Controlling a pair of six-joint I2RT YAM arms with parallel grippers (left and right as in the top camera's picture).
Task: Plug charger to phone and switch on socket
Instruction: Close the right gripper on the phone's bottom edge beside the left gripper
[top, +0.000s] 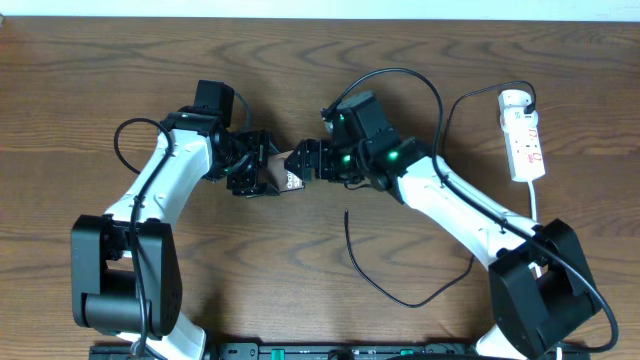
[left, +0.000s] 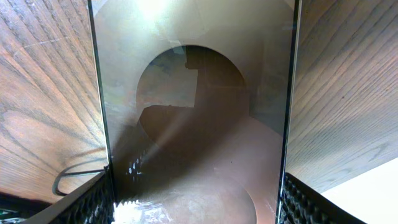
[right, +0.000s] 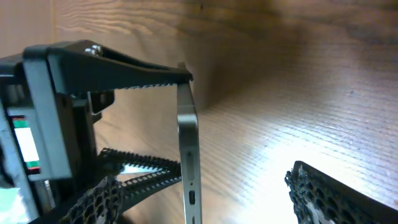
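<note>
The left hand is clamped on the phone, holding it on edge near the centre of the overhead view. Its port faces the right hand, which gapes empty at the phone's end. The charger's plug lies loose on the table just below centre, and the socket sits at upper right. The right hand should likely fetch the plug, gripping close behind its tip, then push straight in against a steady phone.

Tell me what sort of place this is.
Probably a robotics test bench: two robot arms share a wooden table, the left gripper holds a phone, and a white power strip and loose black cable lie nearby.
</note>
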